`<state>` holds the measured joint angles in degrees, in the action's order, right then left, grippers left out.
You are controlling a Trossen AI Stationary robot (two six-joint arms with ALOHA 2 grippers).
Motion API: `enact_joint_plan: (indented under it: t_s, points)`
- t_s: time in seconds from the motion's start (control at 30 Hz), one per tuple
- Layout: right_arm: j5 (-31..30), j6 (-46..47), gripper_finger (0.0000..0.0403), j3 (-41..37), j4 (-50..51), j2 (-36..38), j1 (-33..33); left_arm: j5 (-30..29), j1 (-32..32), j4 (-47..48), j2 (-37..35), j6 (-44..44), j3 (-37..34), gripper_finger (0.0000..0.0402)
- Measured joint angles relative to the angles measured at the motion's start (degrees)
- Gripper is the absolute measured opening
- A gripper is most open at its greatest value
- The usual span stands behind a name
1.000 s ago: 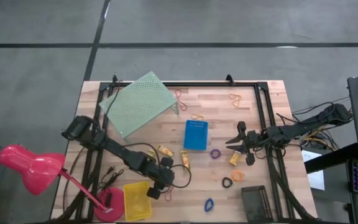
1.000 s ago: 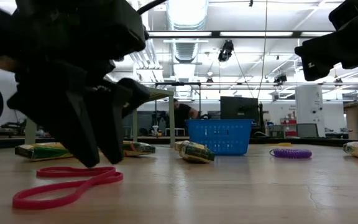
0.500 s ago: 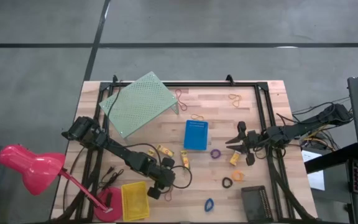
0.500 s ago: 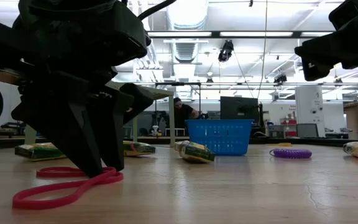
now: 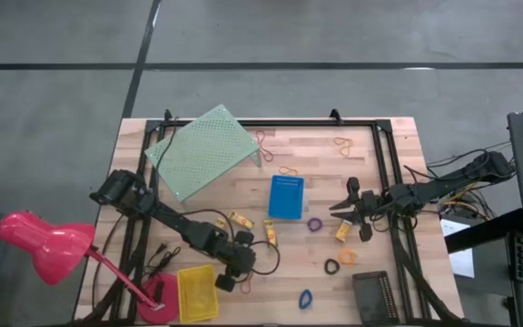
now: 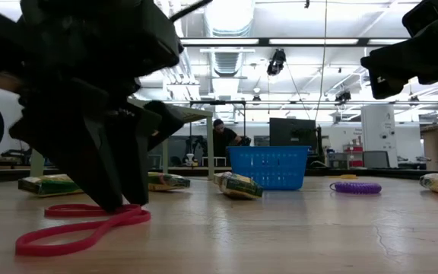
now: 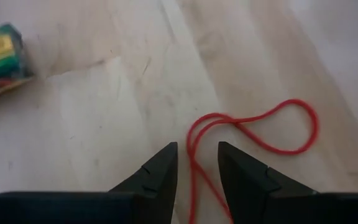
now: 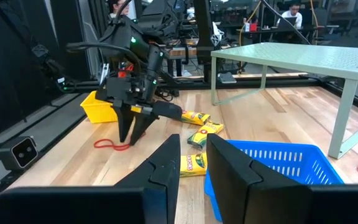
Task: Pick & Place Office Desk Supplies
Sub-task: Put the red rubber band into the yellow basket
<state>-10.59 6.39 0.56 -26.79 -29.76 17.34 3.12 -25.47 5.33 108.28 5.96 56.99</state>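
**Red rubber band under your left gripper: thin, limp, take it at the strands**

Your left arm reaches low across the wooden table (image 5: 370, 173), and the left gripper (image 7: 197, 163) points down at the near edge, just beside the yellow bin (image 5: 199, 292). Its fingers stand slightly apart and straddle two strands of the red rubber band (image 7: 278, 134), which lies flat on the wood in a long, pinched loop. The tips look to be at the table surface, but the jaws are not yet clenched on the band.

Your right arm waits over the table's right side, the right gripper (image 8: 193, 163) raised above the board with its fingers a narrow gap apart and nothing between them.

Judge the band as almost weightless, soft and stretchy, with no stiffness to hold its shape. It will likely droop and dangle once lifted, and may snag or spring if pulled. Take it where it already runs between your fingertips, pressing down to the wood so the thin strands cannot slip under a finger.

The crayon packs (image 6: 238, 185) nearby are stiffer and easier to grip across their narrow sides.
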Motion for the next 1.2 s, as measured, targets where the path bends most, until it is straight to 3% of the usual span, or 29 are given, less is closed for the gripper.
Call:
enact_joint_plan:
  t_s: [0.43, 0.67, 0.77, 0.9, 1.2]
  points:
    - [0.0, 0.0, 0.0083, 0.0, 0.0, 0.0, 0.0, -0.5, 0.0, -0.4, 0.4, -4.1, -0.4, 0.0117]
    - [0.0, 0.0, 0.0071, 0.0, 0.0, 0.0, 0.0, -0.6, 0.1, -0.6, 1.2, -1.9, -0.4, 0.0115]
    - [0.0, 0.0, 0.0068, 0.0, 0.0, 0.0, 0.0, -0.8, 0.1, -0.6, 1.3, -1.5, -0.3, 0.0085]
    - [0.0, 0.0, 0.0071, 0.0, 0.0, 0.0, 0.0, -0.9, 0.1, -0.8, 1.4, -1.4, -0.2, 0.0013]
    - [0.0, 0.0, 0.0084, 0.0, 0.0, 0.0, 0.0, -0.7, 0.1, -0.8, 1.4, -1.5, -0.2, 0.0003]
